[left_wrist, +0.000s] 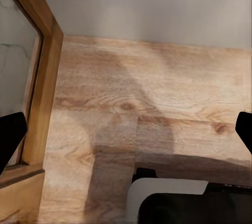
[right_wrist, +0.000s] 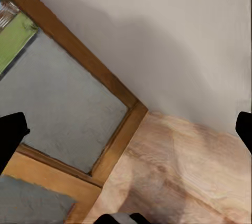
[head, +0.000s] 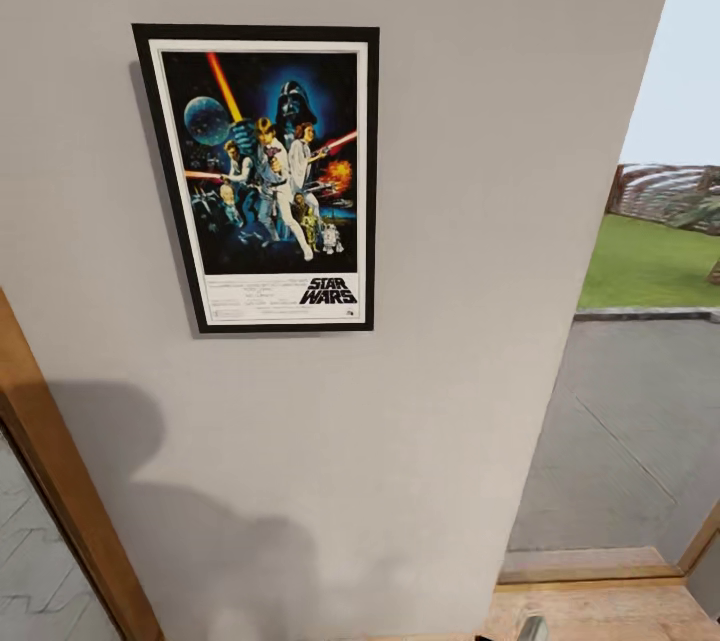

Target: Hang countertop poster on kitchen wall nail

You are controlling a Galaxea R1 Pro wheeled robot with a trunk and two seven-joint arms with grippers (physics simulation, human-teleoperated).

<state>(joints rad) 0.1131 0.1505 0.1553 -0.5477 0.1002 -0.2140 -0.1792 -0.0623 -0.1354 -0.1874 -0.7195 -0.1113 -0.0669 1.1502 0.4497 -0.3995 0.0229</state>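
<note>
The Star Wars poster (head: 268,179) in its thin black frame hangs flat on the pale grey wall (head: 460,221), slightly tilted, and no gripper touches it. The nail is hidden behind it. My left gripper (left_wrist: 126,135) is open, its black fingertips (left_wrist: 10,137) at the picture's edges, pointing down at the wooden floor (left_wrist: 157,103) near the wall's foot. My right gripper (right_wrist: 126,135) is open too, with nothing between its fingers, over the floor (right_wrist: 178,177) beside a wooden door frame (right_wrist: 115,145). The countertop is out of view.
A wooden frame (head: 60,481) runs along the wall's left side. To the right a glazed opening shows grey paving (head: 620,421) and grass (head: 650,261) outside. Part of my base (left_wrist: 173,200) shows above the floor.
</note>
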